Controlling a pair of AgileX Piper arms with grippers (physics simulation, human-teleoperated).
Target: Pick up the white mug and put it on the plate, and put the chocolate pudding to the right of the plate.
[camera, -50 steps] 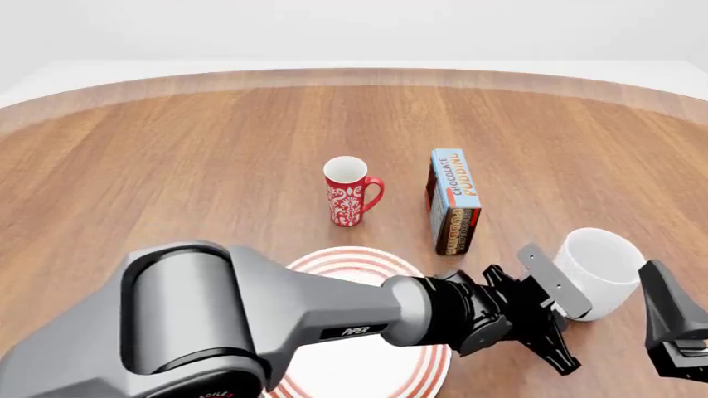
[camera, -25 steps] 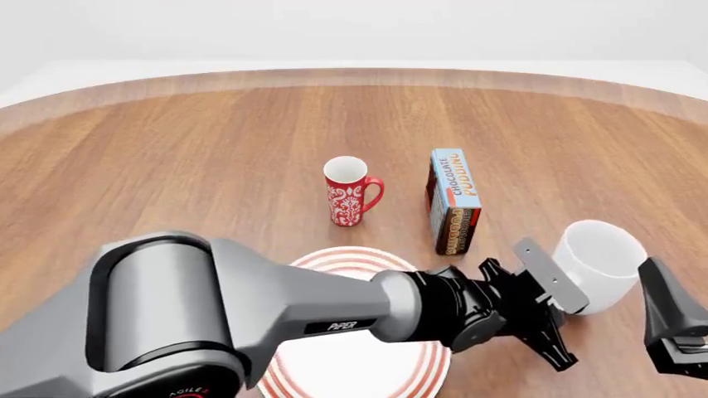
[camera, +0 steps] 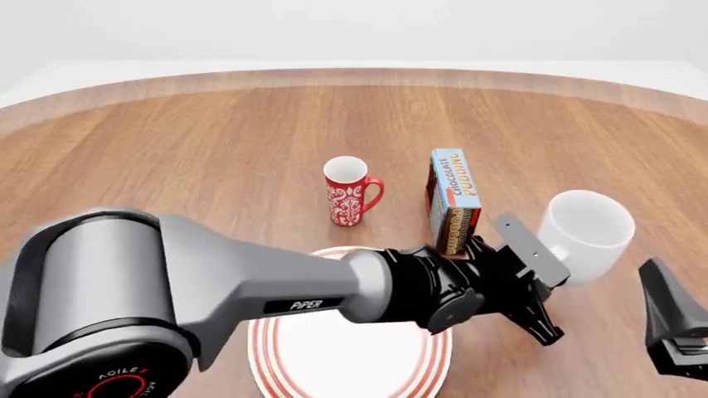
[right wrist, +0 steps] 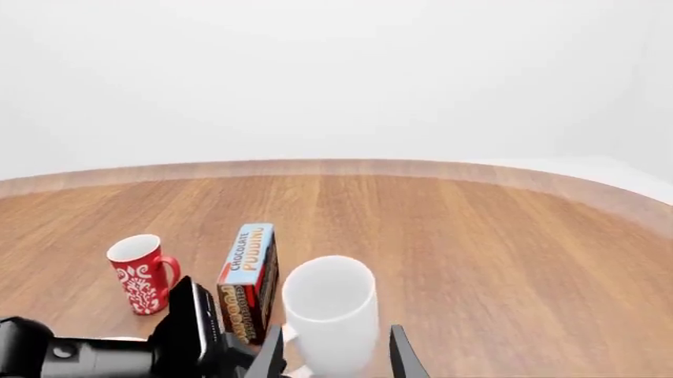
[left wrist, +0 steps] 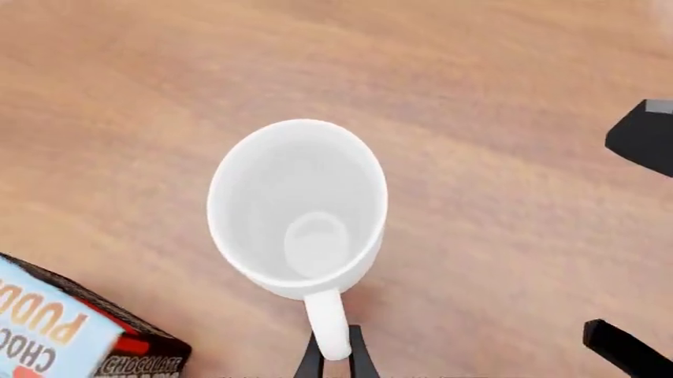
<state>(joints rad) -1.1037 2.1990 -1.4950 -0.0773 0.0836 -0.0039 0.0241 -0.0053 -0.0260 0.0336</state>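
The white mug (camera: 586, 232) hangs above the table, right of the plate (camera: 437, 365). My left gripper (camera: 540, 288) is shut on its handle (left wrist: 328, 331), as the left wrist view shows from above the mug (left wrist: 299, 209). The chocolate pudding (camera: 453, 199) stands on the table behind the plate's right side. It also shows in the left wrist view (left wrist: 53, 339) and the right wrist view (right wrist: 247, 276). My right gripper (camera: 675, 327) is open and empty at the near right, with the mug (right wrist: 331, 311) in front of its fingertips (right wrist: 405, 350).
A red mug with a white pattern (camera: 348, 192) stands left of the pudding, behind the plate. My left arm (camera: 221, 298) crosses over the plate's far half. Bare wooden table (camera: 166, 166) stretches to the left and back.
My left gripper has lifted the white mug off the table and carried it up and slightly left. The right gripper has stayed in place.
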